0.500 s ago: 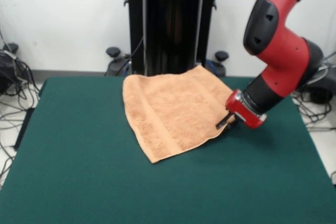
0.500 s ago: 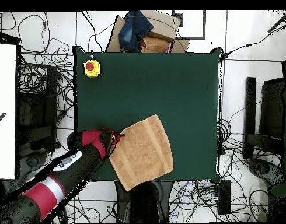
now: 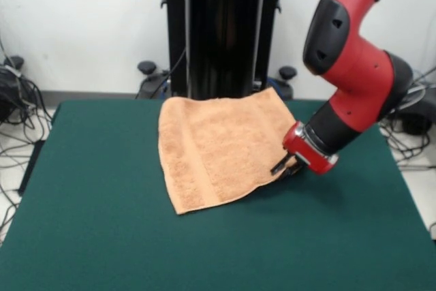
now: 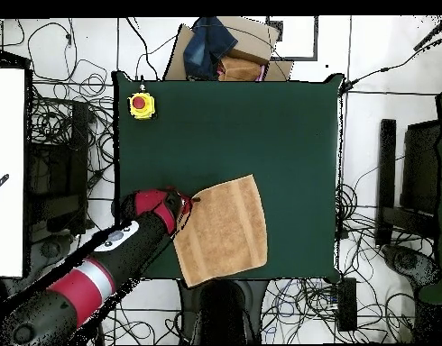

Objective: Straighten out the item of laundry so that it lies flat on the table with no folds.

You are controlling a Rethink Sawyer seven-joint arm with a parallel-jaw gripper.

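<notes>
Front view. Towel [image 3: 218, 151]: orange-tan terry, centre to upper centre of frame, spread on the green table [image 3: 102, 236], its far edge at the table's back edge; one woven band visible toward its left side. Gripper [image 3: 285, 165]: right of centre, at the towel's right corner, low to the cloth; fingers appear pinched on that corner.

Overhead view. Towel [image 4: 223, 231]: lower centre of frame, slightly skewed, lower edge overhanging the table [image 4: 261, 126]. Gripper [image 4: 187, 202]: at the towel's upper-left corner. Yellow box with red button [image 4: 141, 105]: upper left, well apart.

Step judged: dragging the held corner to square and flatten the cloth. Next move calls for a low, steady pull, then release.
</notes>
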